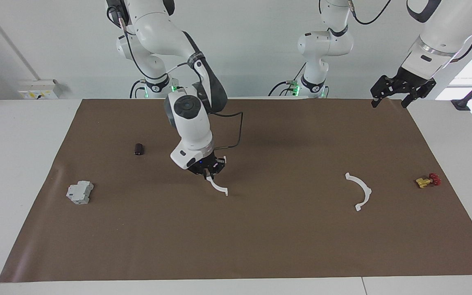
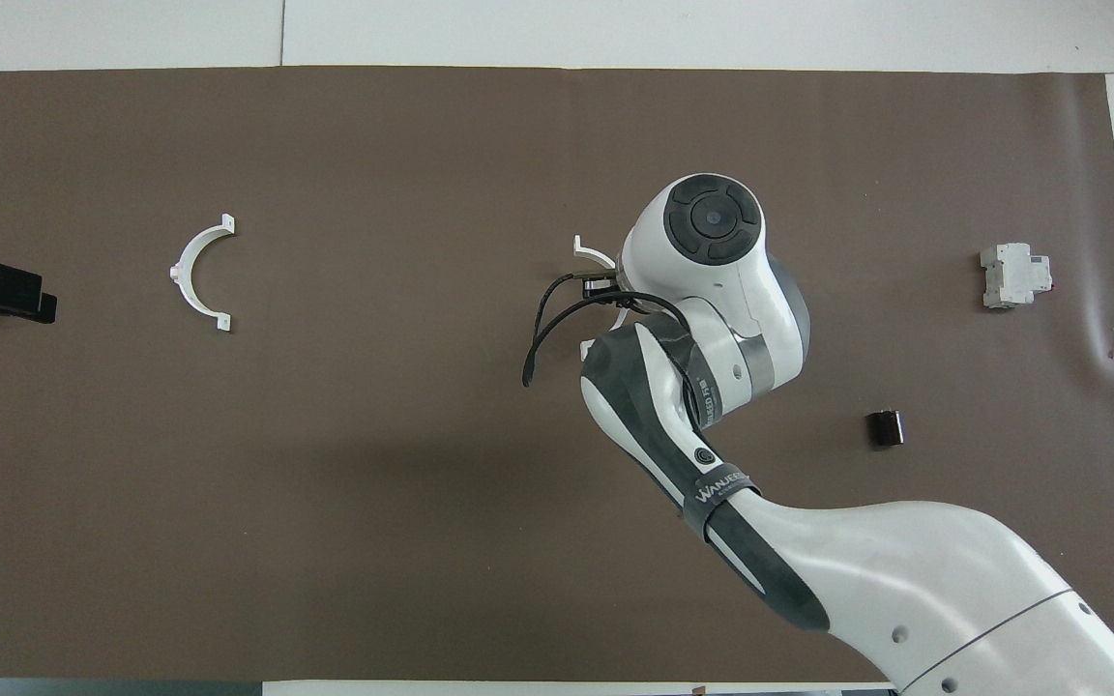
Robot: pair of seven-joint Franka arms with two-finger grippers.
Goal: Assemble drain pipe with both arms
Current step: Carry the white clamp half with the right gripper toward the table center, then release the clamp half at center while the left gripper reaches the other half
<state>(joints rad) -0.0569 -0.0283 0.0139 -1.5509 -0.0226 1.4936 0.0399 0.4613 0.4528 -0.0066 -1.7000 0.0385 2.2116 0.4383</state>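
Note:
The drain pipe lies as two separate white half-rings on the brown mat. My right gripper (image 1: 210, 171) is down at the middle of the mat, shut on the middle of the first half-ring (image 1: 219, 188). That ring's free ends point sideways over the mat. In the overhead view the right wrist hides most of this half-ring (image 2: 596, 254). The second half-ring (image 1: 363, 191) lies flat toward the left arm's end of the table, and it also shows in the overhead view (image 2: 194, 275). My left gripper (image 1: 400, 93) hangs open and empty in the air over the mat's corner at that end, where the arm waits.
A small yellow-and-red valve (image 1: 427, 180) lies beside the second half-ring, at the mat's edge. A grey boxy block (image 1: 79, 192) and a small dark cylinder (image 1: 139, 149) lie toward the right arm's end. The brown mat (image 1: 260, 246) covers most of the white table.

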